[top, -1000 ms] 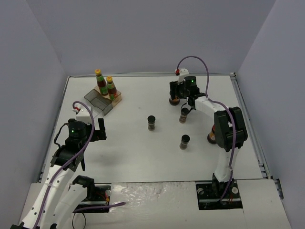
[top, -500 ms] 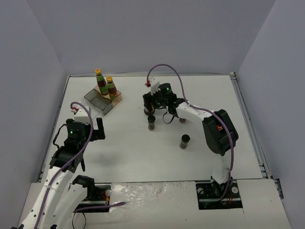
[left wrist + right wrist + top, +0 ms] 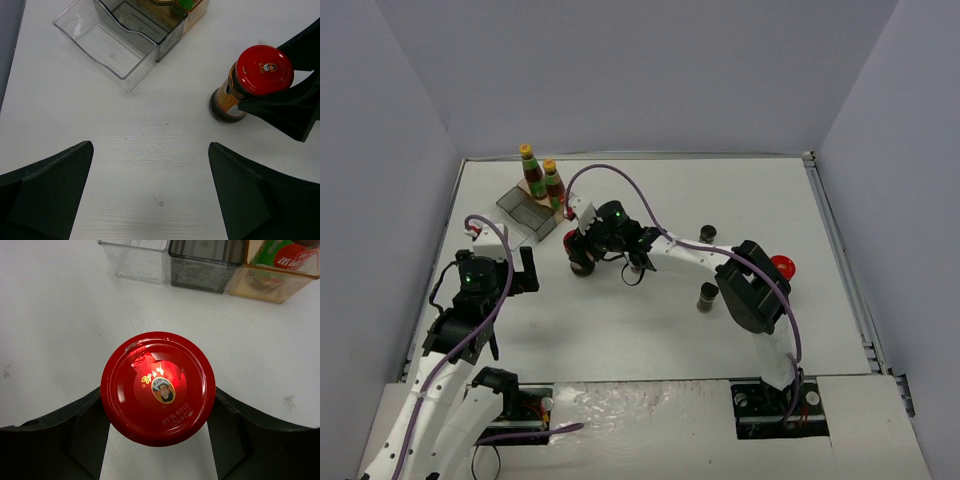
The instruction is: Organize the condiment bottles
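Note:
My right gripper (image 3: 577,250) (image 3: 158,407) is shut on a squat dark jar with a red lid (image 3: 571,239) (image 3: 158,387) (image 3: 263,69), gripping its body below the lid. It holds the jar upright, low over the table, just in front of the stepped rack (image 3: 533,212). Two yellow-capped sauce bottles (image 3: 528,170) (image 3: 553,181) stand on the rack's tan back step. A second red-lidded jar (image 3: 781,266) stands at the right. Two black-capped spice jars (image 3: 708,234) (image 3: 707,296) stand mid-table. My left gripper (image 3: 523,272) (image 3: 150,192) hangs open and holds nothing, left of the held jar.
The rack's clear front step (image 3: 100,42) (image 3: 135,257) and grey middle step (image 3: 150,25) (image 3: 207,262) hold nothing. The right arm (image 3: 690,258) stretches across the middle of the table. Grey walls close in the table on three sides.
The right arm has swept left across the table with the red-lidded jar, from the back right to just in front of the rack. The left arm has barely moved.

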